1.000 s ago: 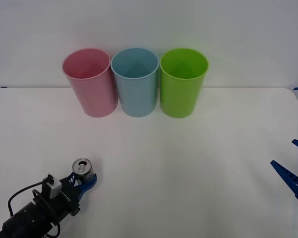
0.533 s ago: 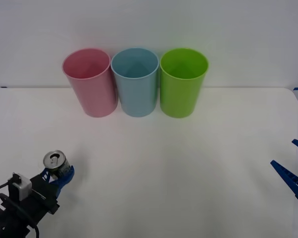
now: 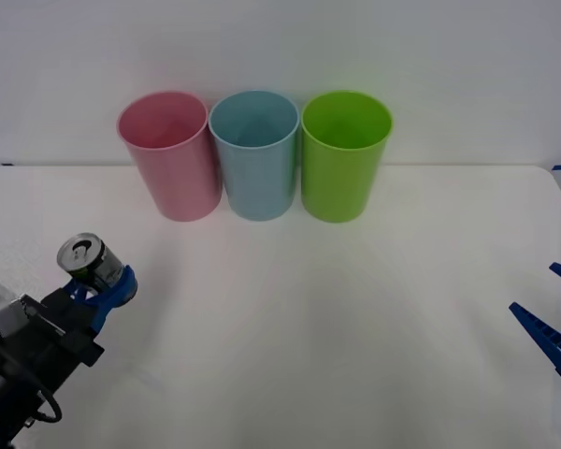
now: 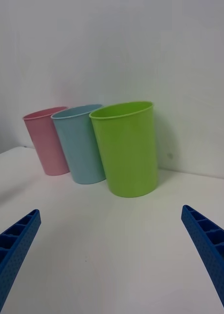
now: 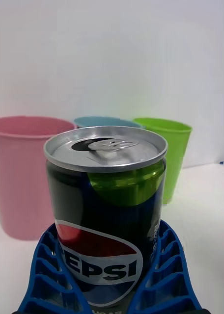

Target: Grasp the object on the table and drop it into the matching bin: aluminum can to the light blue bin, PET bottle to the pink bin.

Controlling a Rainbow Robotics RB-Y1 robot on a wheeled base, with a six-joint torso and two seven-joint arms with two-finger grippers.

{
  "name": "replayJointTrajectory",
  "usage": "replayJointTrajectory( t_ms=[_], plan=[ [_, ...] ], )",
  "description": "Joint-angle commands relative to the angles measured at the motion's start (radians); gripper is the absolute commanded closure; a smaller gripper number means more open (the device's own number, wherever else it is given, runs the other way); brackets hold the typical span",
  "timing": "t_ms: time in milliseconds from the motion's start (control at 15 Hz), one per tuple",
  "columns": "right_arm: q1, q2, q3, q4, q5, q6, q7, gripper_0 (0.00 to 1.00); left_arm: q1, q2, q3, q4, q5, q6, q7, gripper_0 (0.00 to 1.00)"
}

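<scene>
Aluminum can [image 3: 86, 259]: small, dark-bodied, silver pull-tab top, Pepsi logo and a green patch on its side [image 5: 106, 206]. Upright, clamped between the blue ribbed fingers of the left gripper [image 3: 101, 289], raised above the near-left part of the table [image 3: 337, 309].
Left gripper: at the front view's lower left, fingers closed on the can's lower body.
Right gripper [image 3: 552, 318]: at the table's right edge, fingers spread apart, holding nothing; well apart from the can.
Pink bin [image 3: 168, 154]: leftmost of three in a row at the table's far side, upright.
Light blue bin [image 3: 255, 154]: middle, just beside the pink bin.
Lime green bin [image 3: 344, 154]: rightmost, just beside the light blue bin.
</scene>
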Motion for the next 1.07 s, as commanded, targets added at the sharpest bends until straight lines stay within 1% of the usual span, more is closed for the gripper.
replayJointTrajectory(
  t_ms=[67,267,467,667,800,933,1067],
  plan=[
    [0.000,0.000,0.000,0.000,0.000,0.000,0.000,0.00,-0.069,0.000,-0.035,-0.008,-0.038,0.005,0.068,1.00],
    [0.000,0.000,0.000,0.000,0.000,0.000,0.000,0.00,-0.161,0.000,-0.093,-0.008,-0.098,0.034,0.151,1.00],
    [0.000,0.000,0.000,0.000,0.000,0.000,0.000,0.00,-0.223,0.011,-0.147,-0.008,-0.116,0.110,0.166,1.00],
    [0.000,0.000,0.000,0.000,0.000,0.000,0.000,0.00,-0.252,0.012,-0.130,-0.005,-0.126,0.121,0.192,1.00],
    [0.000,0.000,0.000,0.000,0.000,0.000,0.000,0.00,-0.293,0.011,-0.118,-0.004,-0.158,0.137,0.258,1.00],
    [0.000,0.000,0.000,0.000,0.000,0.000,0.000,0.00,-0.321,0.011,-0.113,-0.004,-0.191,0.169,0.303,1.00],
    [0.000,0.000,0.000,0.000,0.000,0.000,0.000,0.00,-0.350,0.012,-0.113,-0.001,-0.211,0.209,0.316,1.00]
  ],
)
